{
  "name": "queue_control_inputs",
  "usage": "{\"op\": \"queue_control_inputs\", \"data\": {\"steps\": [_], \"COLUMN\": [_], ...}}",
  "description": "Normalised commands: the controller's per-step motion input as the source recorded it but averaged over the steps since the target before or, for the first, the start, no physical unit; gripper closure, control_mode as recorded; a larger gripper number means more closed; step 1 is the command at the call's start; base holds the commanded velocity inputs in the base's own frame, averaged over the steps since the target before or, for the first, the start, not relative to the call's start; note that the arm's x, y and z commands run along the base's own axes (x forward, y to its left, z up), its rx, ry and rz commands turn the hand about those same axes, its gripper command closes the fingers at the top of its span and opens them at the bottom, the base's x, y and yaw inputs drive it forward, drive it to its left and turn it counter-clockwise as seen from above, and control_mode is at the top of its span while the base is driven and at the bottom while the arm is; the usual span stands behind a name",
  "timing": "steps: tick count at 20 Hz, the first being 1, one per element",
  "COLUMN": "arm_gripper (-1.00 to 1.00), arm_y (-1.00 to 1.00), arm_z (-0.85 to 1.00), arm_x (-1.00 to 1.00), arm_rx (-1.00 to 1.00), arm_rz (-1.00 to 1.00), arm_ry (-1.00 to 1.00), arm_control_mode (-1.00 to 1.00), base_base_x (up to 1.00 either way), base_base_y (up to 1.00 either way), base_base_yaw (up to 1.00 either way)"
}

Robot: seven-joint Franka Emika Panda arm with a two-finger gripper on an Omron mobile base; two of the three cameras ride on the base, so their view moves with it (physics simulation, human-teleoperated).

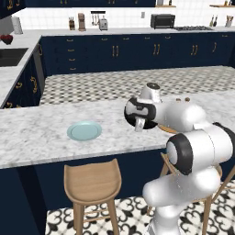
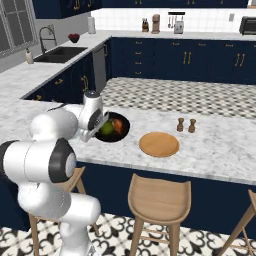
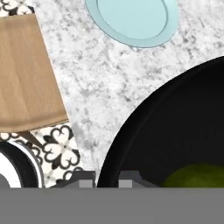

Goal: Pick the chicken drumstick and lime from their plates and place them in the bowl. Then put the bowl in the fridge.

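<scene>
Black bowl (image 3: 175, 131) rim pinched in claw (image 3: 107, 177)

White glossy arm (image 1: 193, 151) of rounded bulbous segments, dark black bands at the joints, grey-white hand (image 2: 93, 116) with black face, small dark finger tips (image 3: 85, 178).

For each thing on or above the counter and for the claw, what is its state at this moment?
bowl: upright just above the counter, holds lime and drumstick.
lime: inside the bowl.
chicken drumstick: inside the bowl, beside the lime.
light-blue plate: flat, bare.
wooden plate: flat, bare.
claw: shut on the bowl's rim.
</scene>
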Motion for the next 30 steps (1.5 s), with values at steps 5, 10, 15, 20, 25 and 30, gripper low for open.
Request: {"op": "queue_control_inputs", "data": {"steps": [5,10,15,20,25,30], "arm_gripper": [1.00,1.00,1.00,1.00,1.00,1.00], "arm_y": [-0.04,0.00,0.00,-0.02,-0.09,-0.33], "arm_z": [0.48,0.54,0.05,0.00,0.05,0.02], "arm_x": [-1.00,-0.96,-0.95,-0.98,-0.82,-0.79], "arm_rx": [-0.08,-0.16,-0.20,-0.05,0.00,0.00], "arm_rz": [0.47,0.31,0.07,0.00,0.00,0.01], "arm_ry": [0.00,0.02,-0.07,-0.11,-0.01,0.00], "arm_control_mode": [-1.00,-1.00,-1.00,-1.00,-1.00,-1.00], "base_base_x": [0.00,0.00,0.00,0.00,0.00,0.00], "base_base_y": [0.00,0.00,0.00,0.00,0.00,0.00], "base_base_yaw": [0.00,0.00,0.00,0.00,0.00,0.00]}}
